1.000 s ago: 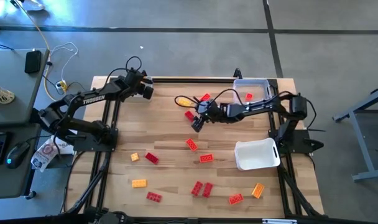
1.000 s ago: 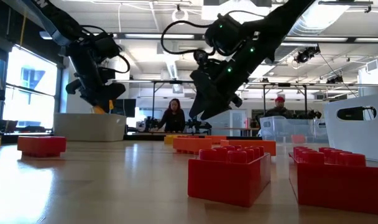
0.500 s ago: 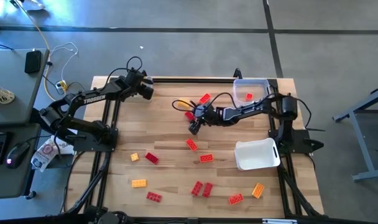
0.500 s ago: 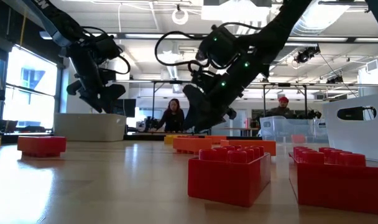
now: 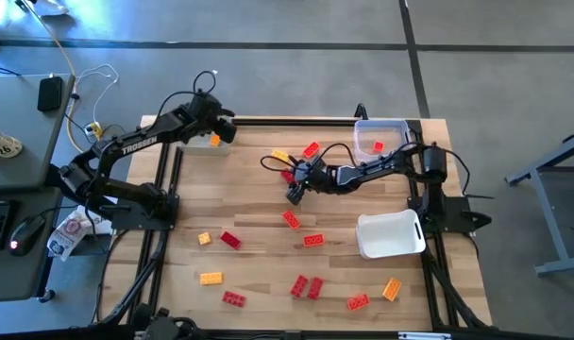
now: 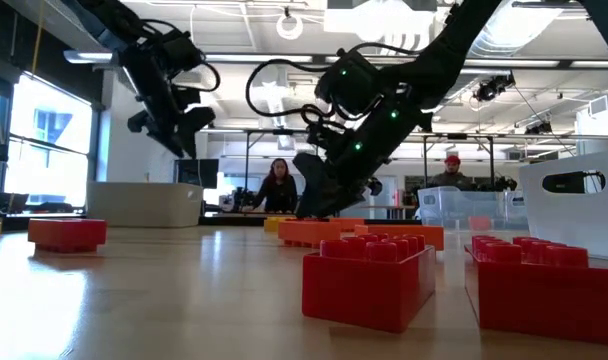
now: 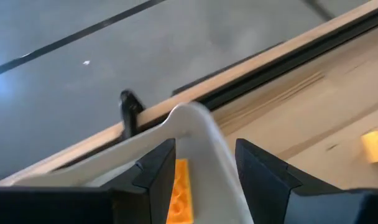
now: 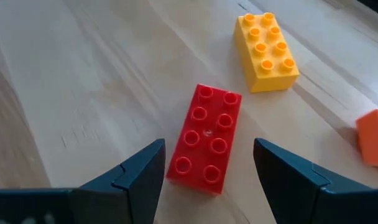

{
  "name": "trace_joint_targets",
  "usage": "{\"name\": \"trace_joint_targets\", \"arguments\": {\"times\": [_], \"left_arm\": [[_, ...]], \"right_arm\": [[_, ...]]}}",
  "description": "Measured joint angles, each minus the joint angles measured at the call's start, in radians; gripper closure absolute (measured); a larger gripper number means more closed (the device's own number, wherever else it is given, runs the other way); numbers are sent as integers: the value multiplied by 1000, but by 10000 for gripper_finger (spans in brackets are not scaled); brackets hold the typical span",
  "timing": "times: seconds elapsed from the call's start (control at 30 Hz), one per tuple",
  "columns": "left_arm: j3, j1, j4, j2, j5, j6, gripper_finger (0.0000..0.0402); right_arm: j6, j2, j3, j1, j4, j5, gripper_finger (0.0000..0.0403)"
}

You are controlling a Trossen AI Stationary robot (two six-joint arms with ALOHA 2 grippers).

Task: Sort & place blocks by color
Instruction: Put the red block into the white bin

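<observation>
1. Right gripper [image 8: 204, 180] hangs low over the light wooden table [image 5: 259, 236], fingers spread wide and holding nothing, with a red block [image 8: 206, 138] lying flat on the wood between them.
2. Just past that block lies a yellow block [image 8: 266, 43]; an orange block [image 8: 373, 136] sits beside it.
3. Left gripper [image 7: 204, 171], also parted and empty, hovers well above the rim of a white tray [image 7: 198, 124] at the table's far corner, with an orange piece [image 7: 181, 193] inside.
4. More blocks lie scattered across the table's near half.
5. Beyond the table, two people [image 6: 276, 186] sit in an open workshop under ceiling lights.
</observation>
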Motion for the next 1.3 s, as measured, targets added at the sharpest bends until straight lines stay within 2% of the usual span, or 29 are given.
{"name": "trace_joint_targets", "arguments": {"times": [0.13,0.33,0.6,0.97,1.1,1.3], "left_arm": [[29,0,1,0,56,0,248],[33,-2,-10,0,75,0,248],[33,-21,-81,0,85,0,248],[33,-122,-134,0,85,0,248],[33,-175,-168,0,85,-3,248],[33,-268,-215,0,85,-8,248]], "right_arm": [[8,40,0,0,6,-15,171],[12,62,1,1,29,-8,183],[33,63,2,0,28,-24,289],[62,36,0,20,-15,-41,289],[82,-33,-3,40,-135,-44,289],[113,-167,-2,83,-372,67,289]]}}
